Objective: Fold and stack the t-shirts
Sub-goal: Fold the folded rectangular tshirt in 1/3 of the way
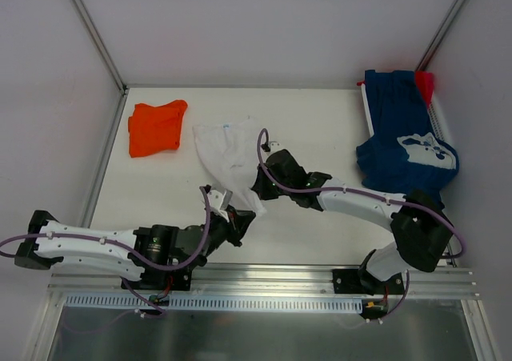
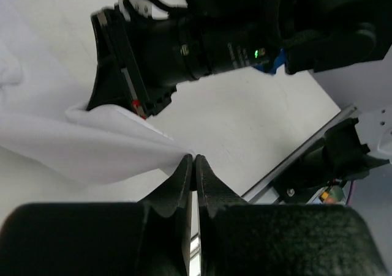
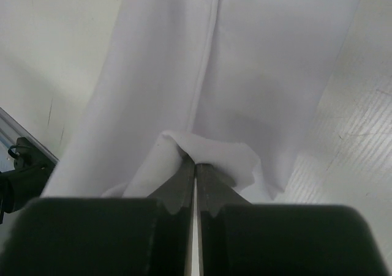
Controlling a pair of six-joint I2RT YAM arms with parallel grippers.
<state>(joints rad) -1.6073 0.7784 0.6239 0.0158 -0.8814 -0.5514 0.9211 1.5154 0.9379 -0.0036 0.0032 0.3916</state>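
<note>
At mid-table, pinching the white t-shirt (image 1: 228, 153) by its near end: clamping a corner with the left gripper (image 2: 193, 160), nipping a fold with the right gripper (image 3: 196, 164) just beside it. Trailing away from both toward the far left, long axis running near to far on the pale table (image 1: 320, 129). Lying well apart: orange t-shirt (image 1: 157, 126) far left, navy t-shirt (image 1: 404, 133) far right. Probably needing the two grips spread apart, with table showing bare rightward.
</note>
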